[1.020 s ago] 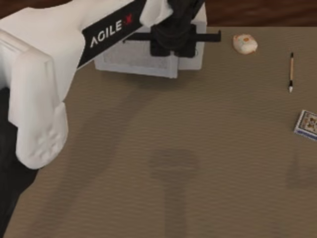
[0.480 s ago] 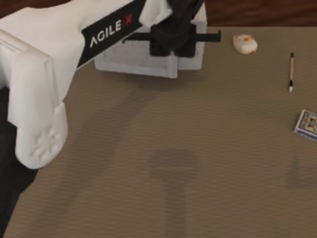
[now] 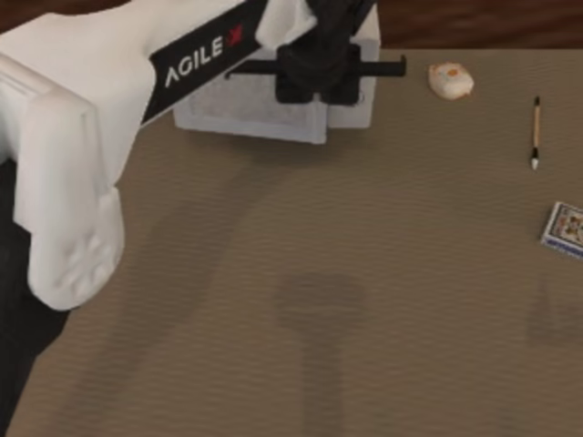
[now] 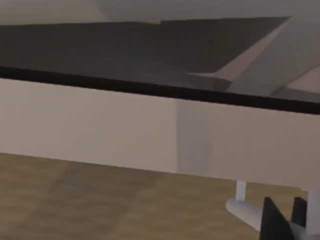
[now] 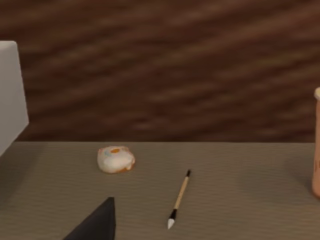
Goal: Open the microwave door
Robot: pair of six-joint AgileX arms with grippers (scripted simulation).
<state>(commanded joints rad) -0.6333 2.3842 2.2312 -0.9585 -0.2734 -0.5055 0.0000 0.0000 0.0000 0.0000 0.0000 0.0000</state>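
Top view: the microwave (image 3: 273,105) stands at the far edge of the worktop (image 3: 364,273), left of centre, largely covered by the left arm (image 3: 91,118), which reaches across it from the near left. The left gripper (image 3: 317,86) sits over the front of the microwave at the right-hand end of the microwave door (image 3: 250,114); the door's speckled window panel shows below the arm, and its right edge stands slightly forward of the knob panel beside it. Whether the jaws are released or clenched cannot be told from this angle. To the right of the microwave, apart from it, lies a small round white object with an orange mark (image 3: 450,80); further right a thin brush (image 3: 536,132) lies pointing toward the near side, and a patterned card box (image 3: 565,228) rests at the right edge. Left wrist view: a white panel with a dark edge above it fills the picture, close to the camera, with the worktop below; the fingertips show at the lower right corner, close together at the handle. Right wrist view: a corner of the microwave, the round white object and the brush appear on the worktop against a wooden wall (image 5: 175,65); an orange cylinder (image 5: 316,145) stands at the picture's edge. The right gripper's jaws cannot be judged.
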